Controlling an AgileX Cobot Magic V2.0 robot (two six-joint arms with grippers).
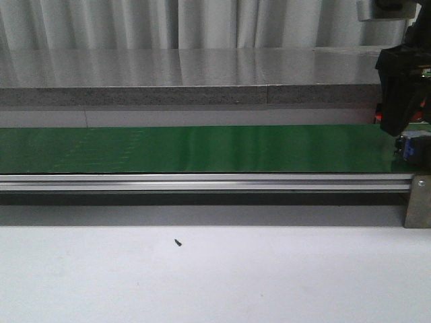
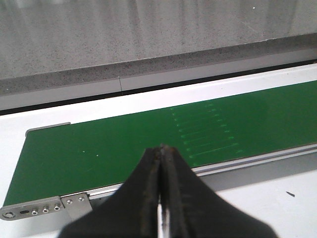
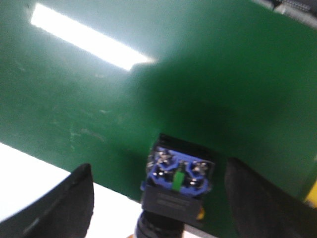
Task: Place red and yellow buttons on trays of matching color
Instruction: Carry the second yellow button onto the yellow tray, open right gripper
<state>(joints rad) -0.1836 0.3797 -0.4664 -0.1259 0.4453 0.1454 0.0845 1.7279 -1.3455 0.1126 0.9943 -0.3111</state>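
Hovering at the far right end of the green conveyor belt (image 1: 195,148), the right gripper (image 3: 158,198) spreads around a blue-backed push button (image 3: 177,176), colour unclear; left gripper (image 2: 161,153) pressed together; progress undeterminable

Pale pleated curtain (image 1: 168,23) hangs behind a grey speckled counter (image 1: 188,77).

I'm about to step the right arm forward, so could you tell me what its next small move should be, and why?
Probably lower the right gripper a little and close on the button. Its fingers stand open on either side of the button, which rests at the green belt edge, not yet gripped.
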